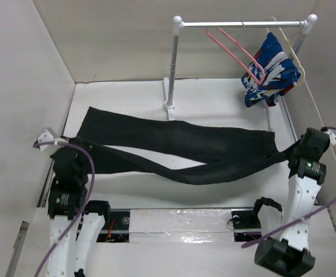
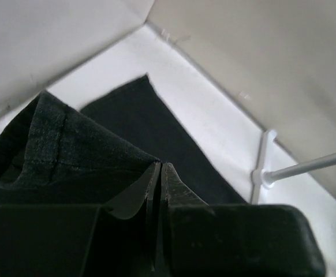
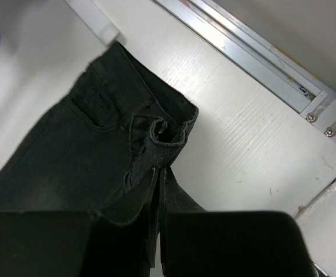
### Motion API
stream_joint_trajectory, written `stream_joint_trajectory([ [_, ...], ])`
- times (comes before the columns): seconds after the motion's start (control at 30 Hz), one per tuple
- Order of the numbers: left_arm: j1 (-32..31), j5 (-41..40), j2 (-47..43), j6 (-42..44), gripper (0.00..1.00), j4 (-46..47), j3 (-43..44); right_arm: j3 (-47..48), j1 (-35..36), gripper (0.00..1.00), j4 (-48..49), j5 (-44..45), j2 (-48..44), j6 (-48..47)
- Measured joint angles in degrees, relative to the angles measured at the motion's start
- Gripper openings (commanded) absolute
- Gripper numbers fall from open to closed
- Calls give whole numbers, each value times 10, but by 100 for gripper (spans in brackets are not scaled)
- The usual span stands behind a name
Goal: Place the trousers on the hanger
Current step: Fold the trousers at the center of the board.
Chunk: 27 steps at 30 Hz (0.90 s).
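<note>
Black denim trousers (image 1: pixel 179 147) stretched left-to-right across table (image 1: pixel 214 95); leg end clamped in left gripper (image 2: pixel 159 167), waistband in right gripper (image 3: pixel 159 167). Pink hanger (image 1: pixel 230 55) on rail (image 1: pixel 243 24) beyond, nearest right arm.

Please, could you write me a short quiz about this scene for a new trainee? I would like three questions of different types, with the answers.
1. True or false: the pink hanger lies on the table.
2. Which part of the trousers does the right gripper pinch? A) a leg end B) the waistband C) a tag
3. Fill in: the left gripper is shut on the ____.

Key
1. False: it hangs on the rail.
2. B.
3. trousers.
</note>
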Motion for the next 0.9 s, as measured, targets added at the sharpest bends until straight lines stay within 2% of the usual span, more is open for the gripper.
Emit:
stream_joint_trajectory([
  [0.3, 36, 6, 292, -78, 0, 40, -7, 39, 0, 4, 54, 6, 190, -9],
  [0.43, 37, -24, 384, -82, 0, 50, 28, 75, 0, 5, 72, -8, 241, -7],
  [0.6, 82, -28, 512, -82, 0, 64, 83, 95, 0, 4, 94, -27, 280, 5],
  [0.9, 82, -43, 625, -84, 0, 51, 189, 102, 6, 3, 135, -51, 305, 23],
])
